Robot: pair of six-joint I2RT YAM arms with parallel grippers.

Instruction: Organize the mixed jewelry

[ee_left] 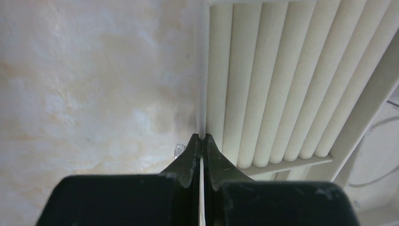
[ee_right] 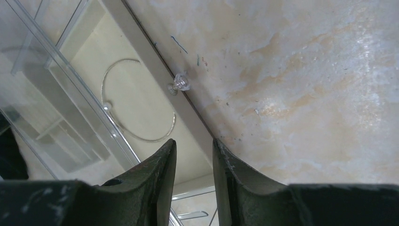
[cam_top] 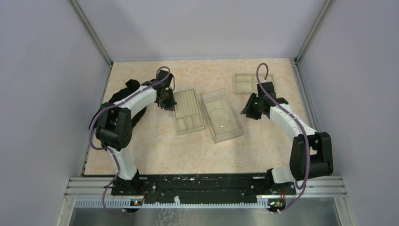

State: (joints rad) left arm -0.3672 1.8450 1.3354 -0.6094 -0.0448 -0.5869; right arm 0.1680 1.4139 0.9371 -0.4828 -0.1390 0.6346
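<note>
Just right of the clear plastic box (cam_top: 230, 136), my right gripper (ee_right: 194, 141) hangs over the box's right wall, fingers partly spread with nothing between them, and a tiny crystal stud (ee_right: 181, 84) sits at that wall just ahead. Inside the box, the thin silver wire hoop (ee_right: 104, 82) lies flat. Left of the box, across the ridged tray (ee_left: 263, 70) beside it, my left gripper (ee_left: 201, 136) is pressed together at the tray's outer wall, a small clear knob (ee_left: 179, 149) on that wall just beside it.
</note>
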